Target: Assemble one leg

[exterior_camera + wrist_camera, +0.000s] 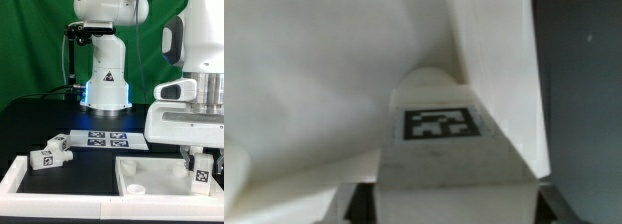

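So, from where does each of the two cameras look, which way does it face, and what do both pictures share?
Exterior view: it sits off the arm, low across the table from the robot base, and faces it; the arm's wrist fills the exterior view's right, its gripper low over the white panel.
Wrist view: it sits on the wrist and looks along the gripper fingers, close onto the tagged leg between them, the white panel behind.
Shared: the held leg and the panel.
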